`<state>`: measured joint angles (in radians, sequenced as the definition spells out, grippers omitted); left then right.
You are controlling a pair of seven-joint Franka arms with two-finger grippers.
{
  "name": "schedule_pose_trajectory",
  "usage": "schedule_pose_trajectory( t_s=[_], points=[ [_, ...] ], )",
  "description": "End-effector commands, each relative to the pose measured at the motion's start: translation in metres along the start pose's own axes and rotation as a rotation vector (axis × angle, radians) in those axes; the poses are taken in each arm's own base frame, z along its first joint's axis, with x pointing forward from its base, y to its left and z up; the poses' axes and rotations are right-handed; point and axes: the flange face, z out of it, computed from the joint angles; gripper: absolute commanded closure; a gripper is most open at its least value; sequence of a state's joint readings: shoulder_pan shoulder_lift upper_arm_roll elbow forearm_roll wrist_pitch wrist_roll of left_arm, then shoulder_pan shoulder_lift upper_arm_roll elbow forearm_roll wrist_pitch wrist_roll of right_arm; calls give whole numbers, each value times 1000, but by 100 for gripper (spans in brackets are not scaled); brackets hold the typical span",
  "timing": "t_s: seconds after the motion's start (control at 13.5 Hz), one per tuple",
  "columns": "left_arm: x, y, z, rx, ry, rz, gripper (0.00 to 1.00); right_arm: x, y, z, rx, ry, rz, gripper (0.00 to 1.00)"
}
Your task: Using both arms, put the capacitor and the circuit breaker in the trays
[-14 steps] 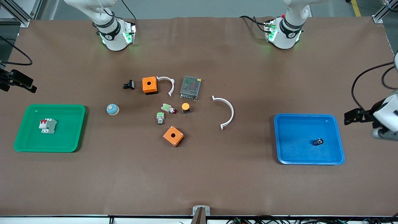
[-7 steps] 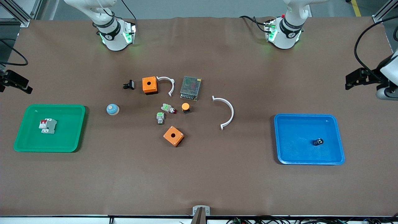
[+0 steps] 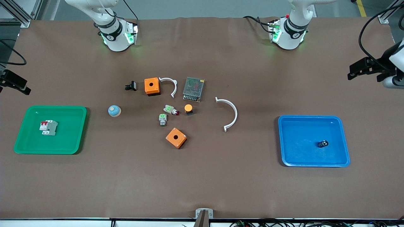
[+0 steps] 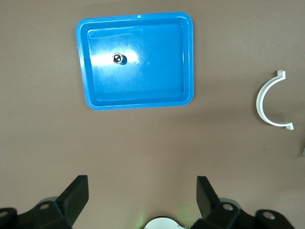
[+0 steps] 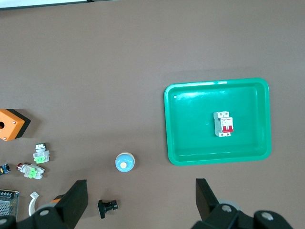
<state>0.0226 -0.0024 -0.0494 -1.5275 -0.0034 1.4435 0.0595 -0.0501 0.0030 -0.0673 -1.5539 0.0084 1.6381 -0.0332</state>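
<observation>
Both the left gripper and right gripper hang spread and empty, well above the light, rigid capacitor and boxy circuit breaker, which probably grips best across its flat sides.

A wide table is covered edge to edge by a brown mat, lightly creased along the edge by the bases. A strip of grey floor is seen above it, marked by a yellow line at one corner. Aluminium frame posts are set at the corners. Black cables are bundled along the table's near edge, where a small metal bracket is fixed.
</observation>
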Motion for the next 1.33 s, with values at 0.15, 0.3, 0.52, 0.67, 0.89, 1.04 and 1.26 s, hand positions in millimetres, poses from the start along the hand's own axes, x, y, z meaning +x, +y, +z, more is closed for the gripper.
schedule_pose_trajectory(
  t_s=[0.15,0.3,0.52,0.67,0.89,1.04,1.26],
  points=[
    [-8,6,-1,81,12,4,0,3,-2,-5,8,2,-3,0],
    [-5,12,-4,98,41,16,0,3,-2,-5,6,0,-3,0],
    [-7,21,-10,82,64,-6,0,3,-3,-5,6,0,-4,0],
    [-8,36,-11,82,67,-14,0,3,-3,-5,6,0,-4,0],
    [-5,54,-11,42,88,-36,0,3,-3,-5,6,0,-4,0],
    [-3,50,-11,31,85,-32,0,3,-3,-5,6,0,-4,0],
    [-2,50,-10,31,82,-30,0,3,-3,-5,6,0,-4,0]
  ],
)
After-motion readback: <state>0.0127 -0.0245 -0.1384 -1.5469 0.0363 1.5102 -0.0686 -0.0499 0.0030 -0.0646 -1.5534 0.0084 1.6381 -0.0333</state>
